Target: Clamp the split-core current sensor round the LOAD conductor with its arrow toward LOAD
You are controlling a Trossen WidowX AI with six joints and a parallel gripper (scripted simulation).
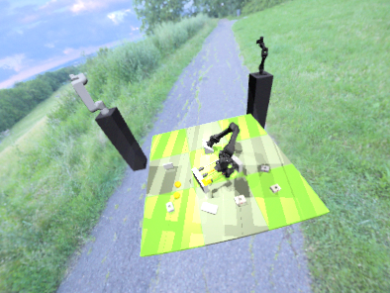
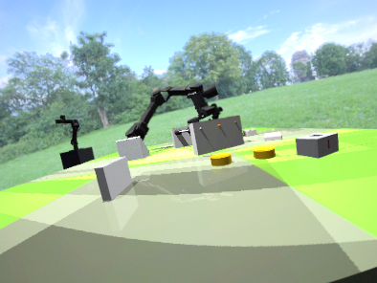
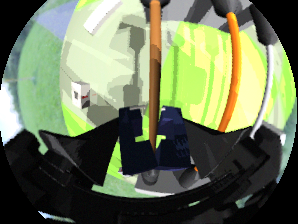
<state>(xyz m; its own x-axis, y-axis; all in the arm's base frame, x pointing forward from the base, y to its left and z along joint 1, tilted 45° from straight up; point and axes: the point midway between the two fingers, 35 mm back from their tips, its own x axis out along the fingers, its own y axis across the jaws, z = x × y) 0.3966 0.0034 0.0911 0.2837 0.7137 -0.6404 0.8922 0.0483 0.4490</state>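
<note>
The dark blue split-core sensor point(image 3: 134, 157) is between the gripper's fingers in the wrist view. Its two halves stand apart, with a gap facing the top of the view. A brown-orange conductor point(image 3: 155, 35) runs down the view into that gap, between the halves. My gripper point(image 3: 150, 120) point(image 1: 225, 170) is shut on the sensor, with a black finger on each side. An orange conductor point(image 3: 236, 65) and a white conductor point(image 3: 268, 85) run to the right of it. The LOAD marker and the sensor's arrow cannot be made out.
The conductors run from a pale end panel point(image 1: 200, 179) point(image 2: 217, 138) beside the gripper. Two yellow discs point(image 1: 177, 184) point(image 2: 221, 160) lie outside this panel. A small box point(image 2: 317, 145) point(image 1: 170, 205), an upright grey block point(image 2: 113, 179) and a white plate point(image 1: 209, 208) stand or lie around.
</note>
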